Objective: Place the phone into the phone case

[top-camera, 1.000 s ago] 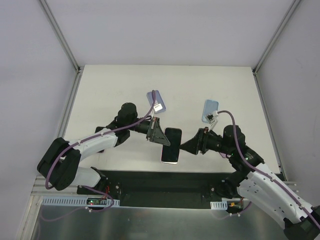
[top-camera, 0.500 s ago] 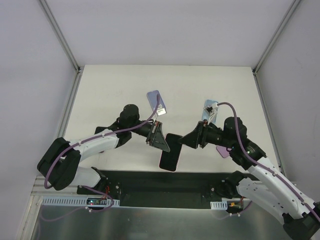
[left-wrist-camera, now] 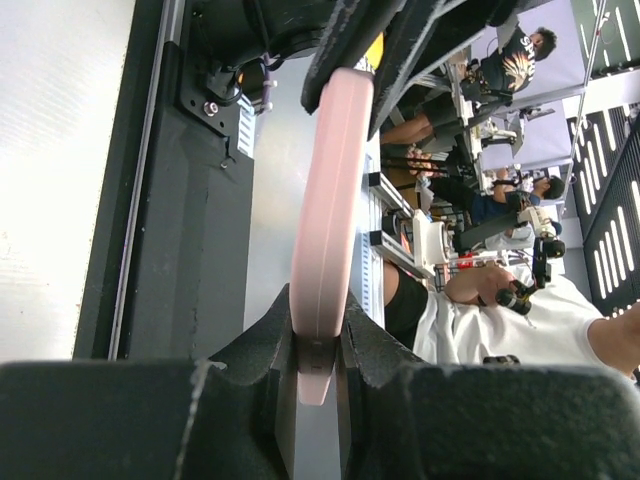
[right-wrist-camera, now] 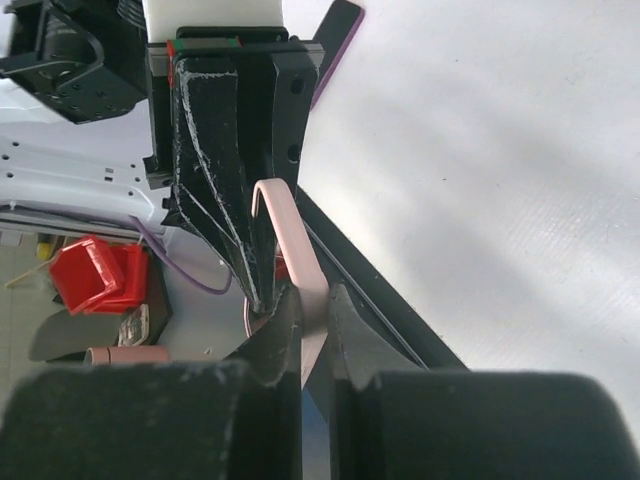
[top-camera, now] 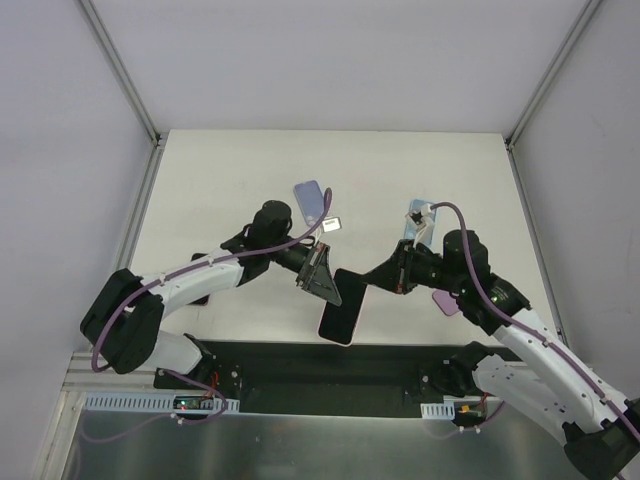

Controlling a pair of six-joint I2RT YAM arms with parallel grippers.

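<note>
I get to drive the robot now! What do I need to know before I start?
Left gripper: shut on the pink phone.
Right gripper: shut on the phone too, from the opposite side.
The phone hangs between both arms at the near edge of the table.
The purple phone case lies on the table under the right arm.
Done: phone picked up.
Left: finish pressing it into the case around it.

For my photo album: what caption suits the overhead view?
Left tool and right tool grip one pink phone together.
</note>
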